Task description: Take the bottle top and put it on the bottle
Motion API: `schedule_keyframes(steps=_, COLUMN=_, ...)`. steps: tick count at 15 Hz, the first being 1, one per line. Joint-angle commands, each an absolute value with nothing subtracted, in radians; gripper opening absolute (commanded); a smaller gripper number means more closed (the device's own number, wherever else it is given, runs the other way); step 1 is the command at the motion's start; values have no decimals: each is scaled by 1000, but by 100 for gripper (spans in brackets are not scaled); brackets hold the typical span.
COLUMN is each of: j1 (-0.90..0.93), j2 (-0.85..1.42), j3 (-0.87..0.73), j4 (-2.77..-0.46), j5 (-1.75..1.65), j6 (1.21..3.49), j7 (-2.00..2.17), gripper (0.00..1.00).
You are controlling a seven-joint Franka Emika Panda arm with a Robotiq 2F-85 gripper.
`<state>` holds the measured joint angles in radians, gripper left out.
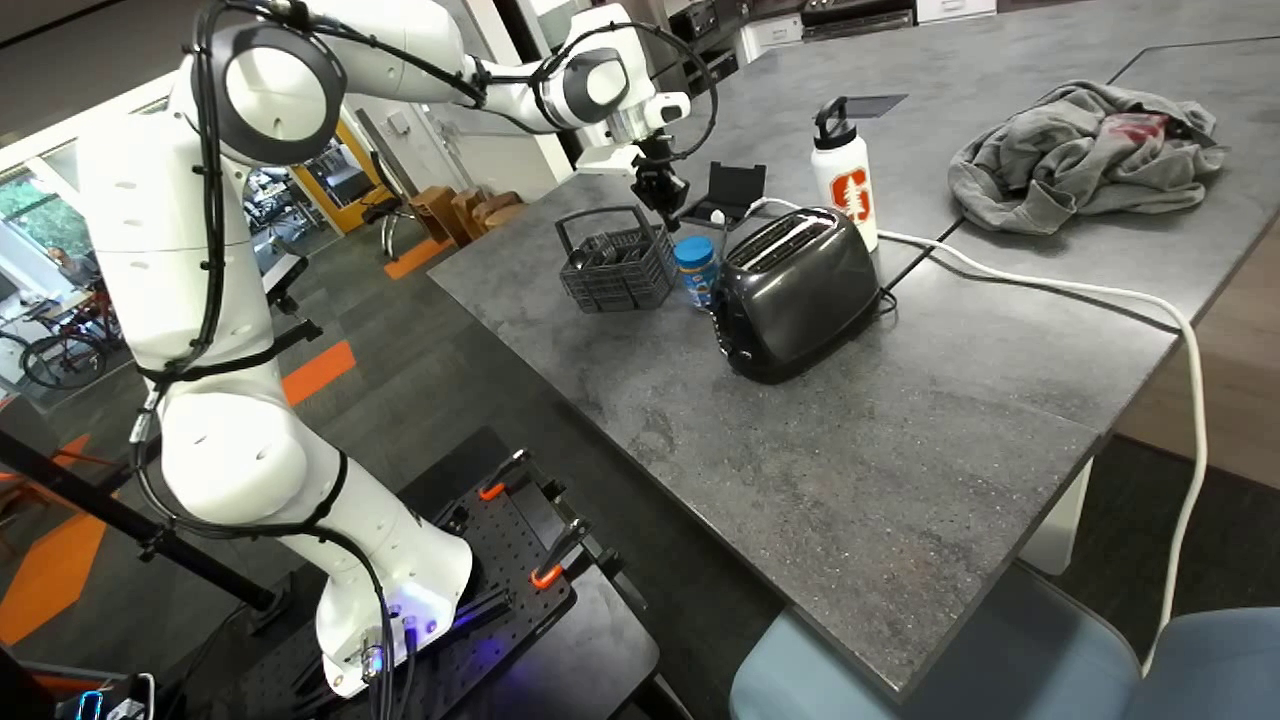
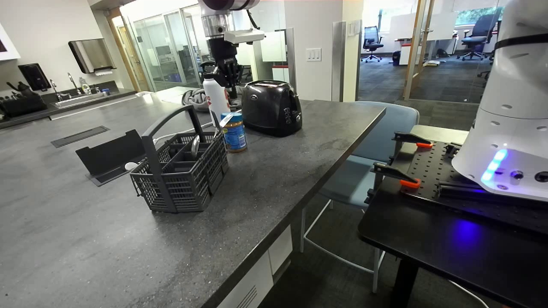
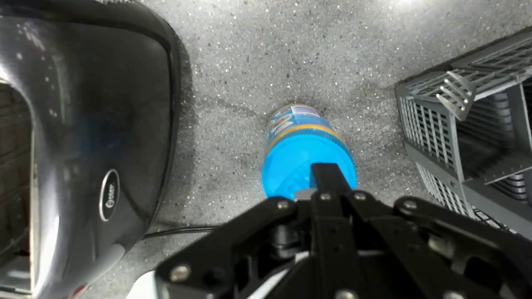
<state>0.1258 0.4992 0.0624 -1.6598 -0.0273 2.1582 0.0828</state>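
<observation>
The blue screw cap [image 3: 297,160] is sitting on top of the small labelled jar [image 2: 235,136], looking squarely seated in both exterior views, and the gripper [image 3: 327,169] is hovering just above it with its fingers [image 3: 330,187] tight together, apparently holding nothing. No view is showing whether the threads are biting, and trouble may be hiding there: if the cap is only resting, a downward press could be landing off-centre and tilting it loose, while a harder push could be toppling the jar. Spreading the fingers at this height would be clearing the cap's edge, but a sideways exit would be risking a knock, since the two-slot toaster [image 3: 112,95] and the cutlery basket [image 2: 184,192], with its tall arched handle [image 2: 166,121], are flanking the jar. The cap is showing a smooth, glossy plastic face and a finely ribbed edge; the rounded jar is wearing a printed blue label [image 3: 293,118] below an orange band. The toaster's curved black shell is gleaming, the basket's grey lattice is letting a metal fork [image 3: 459,97] poke past its rim, and the speckled countertop [image 3: 232,62] is looking hard and stone-like.
</observation>
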Motion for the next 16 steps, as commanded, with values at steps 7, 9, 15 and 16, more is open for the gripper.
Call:
schedule_keyframes(steps=7, j1=98, j2=543, j3=72, j4=-1672, j5=-10, j6=2232, j7=13, gripper=0)
schedule_keyframes(steps=9, j1=93, j2=552, j3=77, j4=-1671, j5=-4, j6=2255, j7=-6, gripper=0)
schedule_keyframes(steps=15, j1=75, j2=566, j3=104, j4=-1672, j5=33, j6=2324, j7=-82, gripper=0)
schedule_keyframes(steps=16, j1=73, j2=570, j3=107, j4=-1668, j5=39, j6=2325, j7=-91, gripper=0)
